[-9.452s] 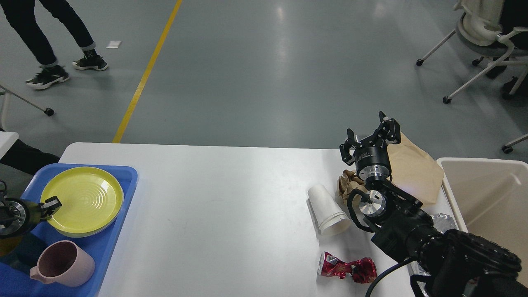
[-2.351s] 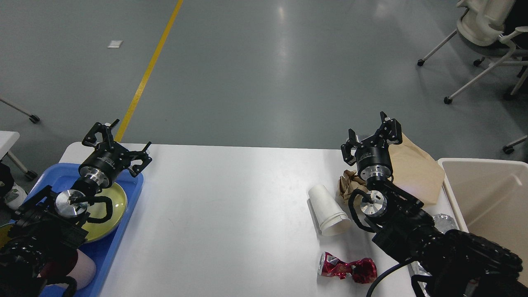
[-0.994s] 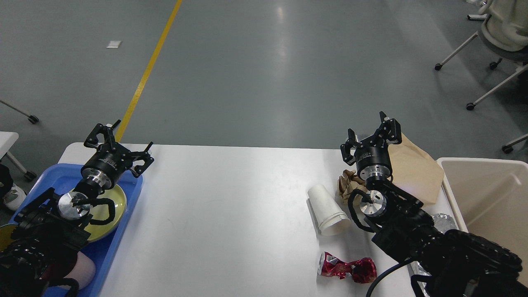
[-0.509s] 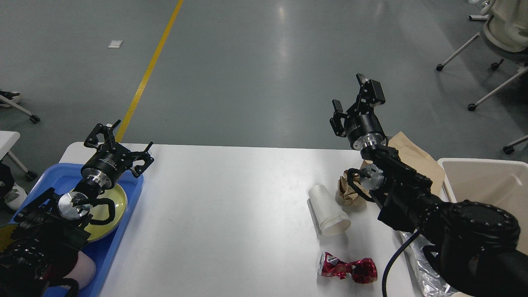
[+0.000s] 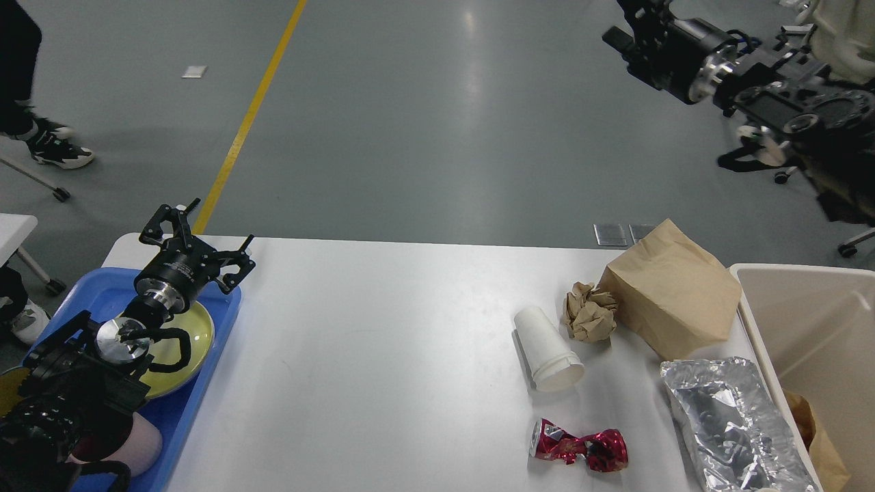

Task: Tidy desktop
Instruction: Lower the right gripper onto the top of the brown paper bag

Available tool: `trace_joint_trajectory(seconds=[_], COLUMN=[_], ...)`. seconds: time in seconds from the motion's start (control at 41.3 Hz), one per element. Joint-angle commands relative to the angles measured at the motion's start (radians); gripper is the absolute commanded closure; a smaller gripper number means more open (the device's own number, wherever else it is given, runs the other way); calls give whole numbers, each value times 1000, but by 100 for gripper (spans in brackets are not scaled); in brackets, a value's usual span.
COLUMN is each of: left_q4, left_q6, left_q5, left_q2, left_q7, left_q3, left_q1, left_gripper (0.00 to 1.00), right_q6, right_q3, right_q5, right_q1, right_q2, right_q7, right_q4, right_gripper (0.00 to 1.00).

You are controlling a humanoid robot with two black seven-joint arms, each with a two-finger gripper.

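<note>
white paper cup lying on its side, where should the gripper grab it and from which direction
Grip the white paper cup across the middle of its tapered wall, coming straight down. It lies on the white desktop, open rim toward the robot, only the left side clear.

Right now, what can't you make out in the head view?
- Right gripper: fingers cut off by the top edge; open or shut unknown.
- Pink mug: mostly hidden behind the left arm.
- Beige bin: cut by the right edge; contents only partly visible.
- Yellow plate: partly covered by the left arm.

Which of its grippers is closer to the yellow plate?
Left. The left gripper hovers just past the yellow plate; the right gripper is raised far across the desktop.
</note>
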Motion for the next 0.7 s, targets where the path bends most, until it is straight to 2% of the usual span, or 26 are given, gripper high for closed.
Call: trace_joint_trajectory(seconds=[0.0, 0.145, 0.194, 0.267, 0.388, 0.485, 0.63, 0.679], left_q4=[0, 0, 0, 0, 0, 0, 0, 0], left_q6=[0, 0, 0, 0, 0, 0, 0, 0], left_q5=[-1, 1, -1, 1, -1, 1, 1, -1], left_q2=[0, 0, 0, 0, 0, 0, 0, 0], left_q7=[0, 0, 0, 0, 0, 0, 0, 0], left_q3=[0, 0, 0, 0, 0, 0, 0, 0], left_q1=[0, -1, 0, 0, 0, 0, 0, 0], left_gripper=[0, 0, 0, 0, 0, 0, 0, 0], right_q6=[2, 35, 85, 237, 422, 513, 679, 686], right_q3=[-230, -290, -322, -420, -573, -652, -657, -652], right_q5=[-1, -3, -3, -3, -3, -3, -4, -7], right_q1=[84, 184, 231, 316, 440, 532, 644, 664], right_q2=[-110, -139, -145, -137, -42, 63, 148, 168], right_q7=[1, 1, 1, 1, 0, 0, 0, -2], right_q4=[219, 359, 386, 454, 580, 670, 745, 762], right_gripper=[0, 0, 0, 0, 0, 0, 0, 0])
